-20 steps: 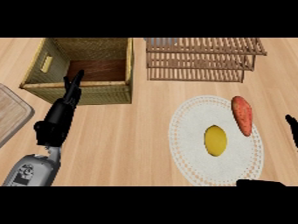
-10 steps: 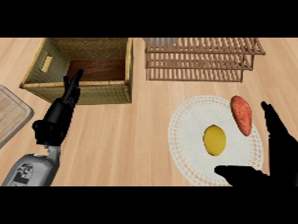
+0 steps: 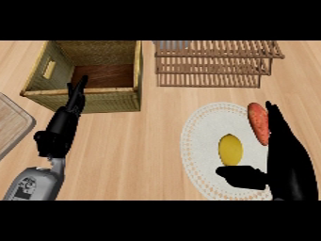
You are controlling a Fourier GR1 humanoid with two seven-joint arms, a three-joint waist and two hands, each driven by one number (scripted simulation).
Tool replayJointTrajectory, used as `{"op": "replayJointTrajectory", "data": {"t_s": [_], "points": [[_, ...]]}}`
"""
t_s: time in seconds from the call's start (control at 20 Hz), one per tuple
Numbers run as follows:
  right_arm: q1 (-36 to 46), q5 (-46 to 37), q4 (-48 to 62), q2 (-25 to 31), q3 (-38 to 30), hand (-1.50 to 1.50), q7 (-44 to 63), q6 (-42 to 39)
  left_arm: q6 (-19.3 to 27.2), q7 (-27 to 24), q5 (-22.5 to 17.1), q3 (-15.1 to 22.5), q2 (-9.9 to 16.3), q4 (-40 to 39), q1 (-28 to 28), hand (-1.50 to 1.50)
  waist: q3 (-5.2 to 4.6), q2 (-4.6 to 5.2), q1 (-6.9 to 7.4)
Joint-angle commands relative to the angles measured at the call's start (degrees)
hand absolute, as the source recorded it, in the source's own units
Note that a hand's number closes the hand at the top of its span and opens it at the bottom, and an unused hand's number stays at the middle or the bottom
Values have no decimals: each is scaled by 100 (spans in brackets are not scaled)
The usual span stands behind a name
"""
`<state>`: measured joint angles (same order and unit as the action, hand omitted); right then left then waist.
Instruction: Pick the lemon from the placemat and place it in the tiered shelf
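While lemon (image 3: 230, 148) sits on placemat (image 3: 199, 141), both hands straight-fingered, empty; wooden counter (image 3: 149, 141).

Legible text, labels, brands, numbers, signs: none. A faint dark marking on the grey left forearm (image 3: 32, 184), at 7 o'clock in the head view, is too small to read.
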<state>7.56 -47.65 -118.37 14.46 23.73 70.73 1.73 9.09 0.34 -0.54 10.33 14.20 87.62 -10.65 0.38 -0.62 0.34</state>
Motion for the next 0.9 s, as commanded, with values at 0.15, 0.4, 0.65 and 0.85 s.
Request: {"op": "replayJointTrajectory", "data": {"t_s": [0.15, 0.4, 0.65, 0.85], "points": [[38, -437, 646, -713, -136, -150, 789, -181, -69, 24, 29, 141, -184, -307, 298, 0, -45, 74, -27], [199, -798, 657, -1090, -191, -150, 831, -544, -45, -51, 162, 192, -261, -364, 305, 0, -47, 65, -48], [301, -848, 825, -1365, -535, -150, 685, -845, -134, 118, 86, 114, -170, -108, 402, 0, -48, 70, -22], [-230, -1041, 984, -1434, -425, -150, 253, -760, -344, 418, -102, -122, 29, 16, 192, 0, -42, 61, -48]]}}
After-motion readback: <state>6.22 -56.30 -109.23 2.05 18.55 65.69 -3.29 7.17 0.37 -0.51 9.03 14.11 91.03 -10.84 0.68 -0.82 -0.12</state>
